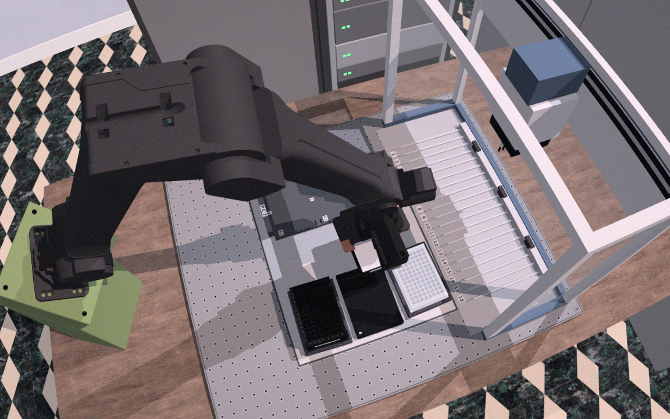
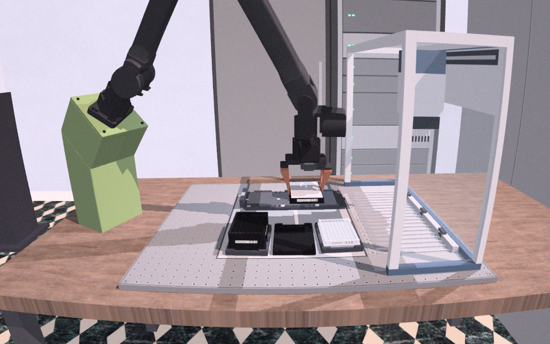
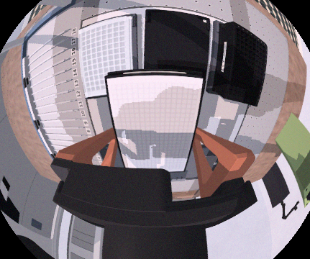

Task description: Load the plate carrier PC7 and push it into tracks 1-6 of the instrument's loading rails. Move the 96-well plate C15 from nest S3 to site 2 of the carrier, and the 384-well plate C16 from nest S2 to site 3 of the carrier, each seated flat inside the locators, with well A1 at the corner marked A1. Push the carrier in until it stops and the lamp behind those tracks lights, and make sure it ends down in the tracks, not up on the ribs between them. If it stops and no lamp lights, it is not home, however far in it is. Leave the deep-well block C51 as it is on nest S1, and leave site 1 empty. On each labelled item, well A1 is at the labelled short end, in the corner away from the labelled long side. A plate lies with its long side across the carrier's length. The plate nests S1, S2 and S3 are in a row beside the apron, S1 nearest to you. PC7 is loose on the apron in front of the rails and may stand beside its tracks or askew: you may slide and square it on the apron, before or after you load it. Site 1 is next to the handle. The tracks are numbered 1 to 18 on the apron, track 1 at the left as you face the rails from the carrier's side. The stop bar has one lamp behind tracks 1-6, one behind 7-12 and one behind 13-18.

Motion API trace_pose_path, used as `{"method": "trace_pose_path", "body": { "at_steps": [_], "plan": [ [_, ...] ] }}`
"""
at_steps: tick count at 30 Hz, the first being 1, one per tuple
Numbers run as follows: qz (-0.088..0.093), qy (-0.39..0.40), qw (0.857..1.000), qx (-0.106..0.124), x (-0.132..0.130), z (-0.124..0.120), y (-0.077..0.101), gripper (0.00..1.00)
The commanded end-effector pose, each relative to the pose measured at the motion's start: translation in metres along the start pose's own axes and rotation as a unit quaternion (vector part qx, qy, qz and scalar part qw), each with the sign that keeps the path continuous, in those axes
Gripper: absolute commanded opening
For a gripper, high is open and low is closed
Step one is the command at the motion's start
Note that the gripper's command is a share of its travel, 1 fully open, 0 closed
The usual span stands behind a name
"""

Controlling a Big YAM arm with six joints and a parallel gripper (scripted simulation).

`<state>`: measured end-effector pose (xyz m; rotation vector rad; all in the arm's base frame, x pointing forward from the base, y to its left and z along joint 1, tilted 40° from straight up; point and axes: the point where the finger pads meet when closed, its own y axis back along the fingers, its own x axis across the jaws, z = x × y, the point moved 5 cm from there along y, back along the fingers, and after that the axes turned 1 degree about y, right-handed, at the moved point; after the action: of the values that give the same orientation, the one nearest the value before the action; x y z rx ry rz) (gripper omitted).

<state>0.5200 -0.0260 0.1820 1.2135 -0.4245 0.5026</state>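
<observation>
Black claw (image 2: 305,181) with orange fingers (image 2: 285,176) clamped on the white fine-grid 384-well plate (image 2: 306,191), held level between them, above the deck between the middle nest and the dark grey carrier (image 2: 264,198).

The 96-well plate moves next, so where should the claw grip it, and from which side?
Come from above and pinch the 96-well plate across its long walls: it lies flat in its nest, and the middle nest beside it is empty.

The deck is viewed obliquely from high overhead in the top view, level from the table's front in the exterior view, and closely downward from the wrist. The nest row (image 1: 363,304) is shared by all.
</observation>
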Motion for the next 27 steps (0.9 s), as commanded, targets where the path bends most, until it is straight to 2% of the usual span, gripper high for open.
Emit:
{"method": "trace_pose_path", "body": {
  "at_steps": [1,13,15,16,18,27],
  "plan": [
    [0.012,-0.011,1.000,-0.002,0.021,-0.008,0.006,0.00],
    [0.014,-0.011,1.000,-0.001,0.042,-0.053,0.008,0.00],
    [0.014,-0.011,1.000,-0.001,0.042,-0.053,0.008,0.00],
    [0.035,-0.021,0.999,-0.003,0.054,-0.047,0.025,0.00],
    [0.013,-0.011,1.000,0.000,0.046,-0.065,0.007,0.00],
    [0.014,-0.011,1.000,0.000,0.062,-0.098,0.008,0.00]
  ]
}}
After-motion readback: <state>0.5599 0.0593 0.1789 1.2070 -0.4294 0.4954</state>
